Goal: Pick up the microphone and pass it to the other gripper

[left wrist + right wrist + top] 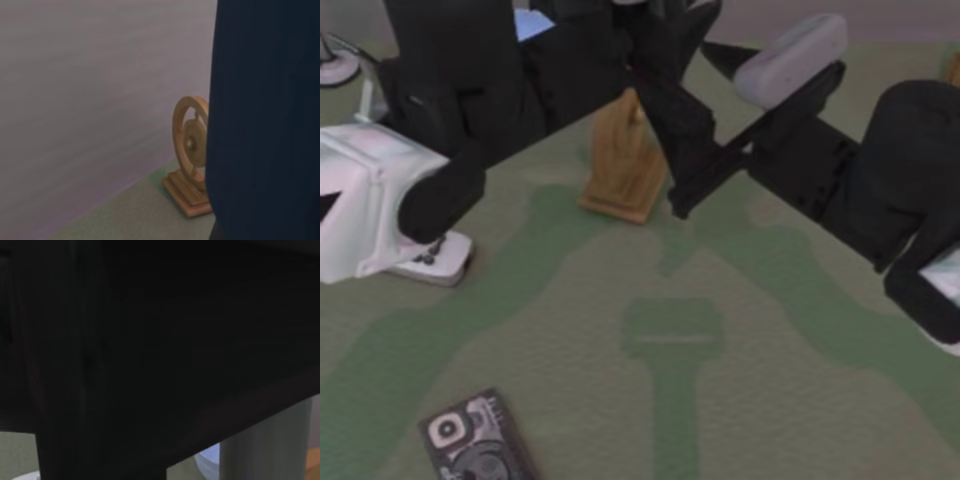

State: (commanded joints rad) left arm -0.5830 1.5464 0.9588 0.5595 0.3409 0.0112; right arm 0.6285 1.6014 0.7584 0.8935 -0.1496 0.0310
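The microphone's dark navy foam head (265, 120) fills one side of the left wrist view, very close to the camera and raised off the table. In the top view it blends into the black arms at the upper middle. My left gripper (620, 70) reaches in there from the left and holds it. My right gripper (690, 128), with a grey block (790, 60) on top, comes from the right. Its two pointed fingers (678, 203) are spread wide around that spot. The right wrist view is mostly dark, with a grey cylinder (267, 445) at its edge that looks like the handle.
A wooden ring ornament on a base (625, 165) (190, 150) stands just below the meeting grippers. A white remote (435, 258) lies under the left arm. A black patterned device (480, 440) sits at the front left. A pale blue object (530, 22) is at the back.
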